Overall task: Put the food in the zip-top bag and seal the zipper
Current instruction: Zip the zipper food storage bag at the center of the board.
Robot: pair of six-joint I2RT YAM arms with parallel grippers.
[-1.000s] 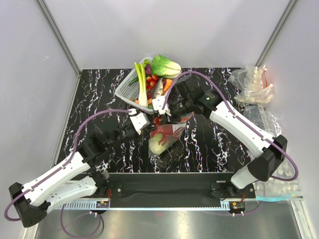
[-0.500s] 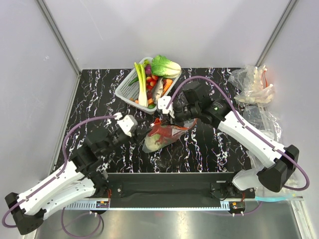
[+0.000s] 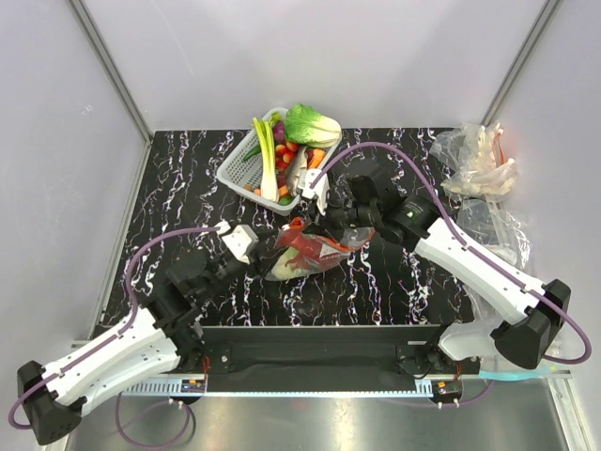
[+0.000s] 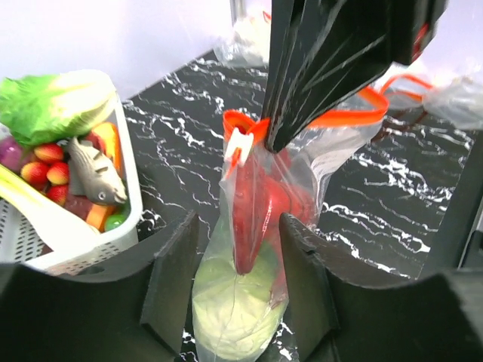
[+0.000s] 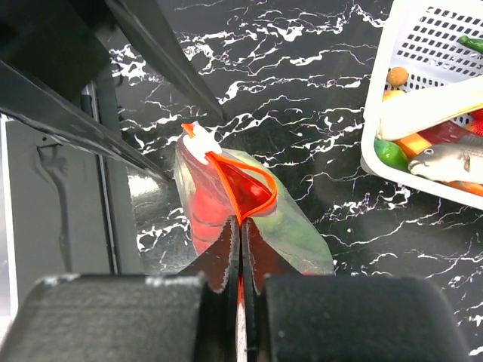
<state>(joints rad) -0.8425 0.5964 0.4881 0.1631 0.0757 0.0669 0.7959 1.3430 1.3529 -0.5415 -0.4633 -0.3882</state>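
Right gripper [image 5: 240,221] pinches the zipper [image 4: 358,113] mid-frame; left gripper [image 4: 238,234], jaws apart, should steady the zip-top bag [image 4: 234,317] before sliding

The right gripper [image 5: 240,226] is clamped on the bag [image 3: 308,256] at its zipper [image 5: 253,177], its arm stretched out from the bag's right. The left gripper [image 4: 238,249] gapes, fingers [image 4: 177,260] either side of the bag's top corner.
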